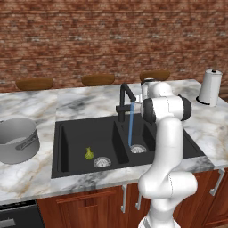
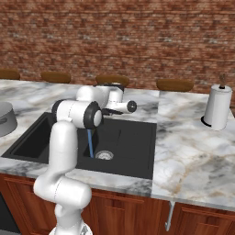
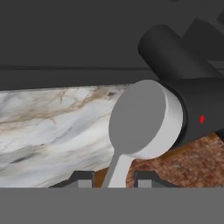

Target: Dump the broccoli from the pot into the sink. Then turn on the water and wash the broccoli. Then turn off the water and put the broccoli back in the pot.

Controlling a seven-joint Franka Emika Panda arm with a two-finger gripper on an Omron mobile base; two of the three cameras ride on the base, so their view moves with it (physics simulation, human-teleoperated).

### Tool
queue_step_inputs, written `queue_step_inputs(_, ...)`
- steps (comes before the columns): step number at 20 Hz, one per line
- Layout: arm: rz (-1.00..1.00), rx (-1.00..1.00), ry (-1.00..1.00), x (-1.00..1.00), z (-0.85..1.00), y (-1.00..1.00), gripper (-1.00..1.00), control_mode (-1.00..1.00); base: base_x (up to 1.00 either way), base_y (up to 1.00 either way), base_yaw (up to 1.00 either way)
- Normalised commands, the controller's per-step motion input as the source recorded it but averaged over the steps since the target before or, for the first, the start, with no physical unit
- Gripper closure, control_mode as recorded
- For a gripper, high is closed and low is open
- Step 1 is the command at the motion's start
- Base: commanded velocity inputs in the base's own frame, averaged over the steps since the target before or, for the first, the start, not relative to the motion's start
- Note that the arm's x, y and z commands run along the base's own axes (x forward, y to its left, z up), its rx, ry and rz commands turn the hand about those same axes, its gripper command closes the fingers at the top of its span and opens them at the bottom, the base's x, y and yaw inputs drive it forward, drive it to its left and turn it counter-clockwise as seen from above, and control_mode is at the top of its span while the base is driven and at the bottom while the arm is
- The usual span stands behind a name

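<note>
The broccoli [image 1: 89, 153] is a tiny yellow-green floret lying in the larger left basin of the black sink [image 1: 78, 131], beside its silver drain. The grey metal pot [image 1: 18, 140] stands on the marble counter left of the sink. From the black faucet [image 1: 126, 99] a blue stream of water [image 1: 131, 125] falls into the smaller right basin. In the hand view my gripper [image 3: 114, 177] is behind the faucet, and the grey faucet lever [image 3: 117, 168] runs up between its two fingertips. The jaws stand narrow, open around that lever.
A white paper towel roll [image 1: 210, 87] stands on the counter at the right. Brown wooden stool seats line the back edge below the brick wall. My arm's upper link [image 1: 165, 108] crosses over the sink's right basin.
</note>
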Motion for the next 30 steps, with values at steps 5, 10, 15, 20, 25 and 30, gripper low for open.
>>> queue_step_inputs(5,0.00,0.00,0.00,0.00,0.00,0.00,1.00,-1.00,0.00,0.00,0.00)
queue_step_inputs(10,0.00,0.00,0.00,0.00,0.00,0.00,1.00,-1.00,0.00,0.00,0.00)
queue_step_inputs(15,0.00,0.06,-0.08,0.00,0.01,0.00,1.00,-1.00,0.00,0.00,0.00)
queue_step_inputs(20,0.05,0.09,-0.08,0.01,0.06,0.00,1.00,-1.00,0.00,0.00,0.00)
queue_step_inputs(25,0.07,0.12,-0.04,0.05,0.16,0.00,1.00,-1.00,0.00,0.00,0.00)
queue_step_inputs(30,0.07,0.12,-0.01,0.11,0.36,0.05,1.00,-1.00,0.00,0.00,0.00)
